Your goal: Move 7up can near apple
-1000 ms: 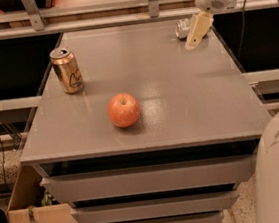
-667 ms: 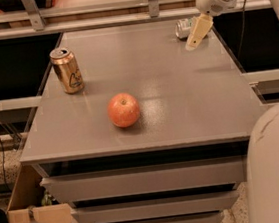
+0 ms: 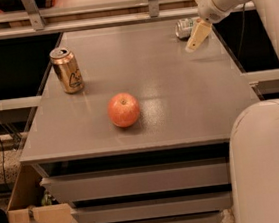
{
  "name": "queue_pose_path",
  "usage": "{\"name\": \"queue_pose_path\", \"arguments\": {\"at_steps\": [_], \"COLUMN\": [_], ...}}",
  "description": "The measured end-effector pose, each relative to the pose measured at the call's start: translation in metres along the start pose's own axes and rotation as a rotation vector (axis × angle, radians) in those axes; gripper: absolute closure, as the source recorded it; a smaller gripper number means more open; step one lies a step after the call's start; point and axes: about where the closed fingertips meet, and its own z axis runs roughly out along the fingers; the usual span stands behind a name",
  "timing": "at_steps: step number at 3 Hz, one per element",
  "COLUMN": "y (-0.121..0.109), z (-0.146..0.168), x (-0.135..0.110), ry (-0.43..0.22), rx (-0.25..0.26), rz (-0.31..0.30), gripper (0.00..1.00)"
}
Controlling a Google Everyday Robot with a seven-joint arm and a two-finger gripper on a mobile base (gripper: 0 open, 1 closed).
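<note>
- The hand (image 3: 195, 40) is seen over the far right corner of the table (image 3: 189, 108); it is spread open.
- The 7up can (image 3: 184, 28) is found lying on its side at that corner, just beside the hand.
- The apple (image 3: 123, 109) is placed near the front middle, well apart from the 7up can.
- A gold can (image 3: 67, 70) is stood upright at the left.
</note>
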Motion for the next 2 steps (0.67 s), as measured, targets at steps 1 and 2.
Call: {"name": "queue_pose_path", "arguments": {"at_steps": [1, 2], "y": [-0.012, -0.022], "z": [0.011, 0.021], "x": [0.012, 0.023], "ry": [-0.014, -0.034], "rx": [0.039, 0.076], "rz": [0.051, 0.116], "gripper": [0.0, 0.0]}}
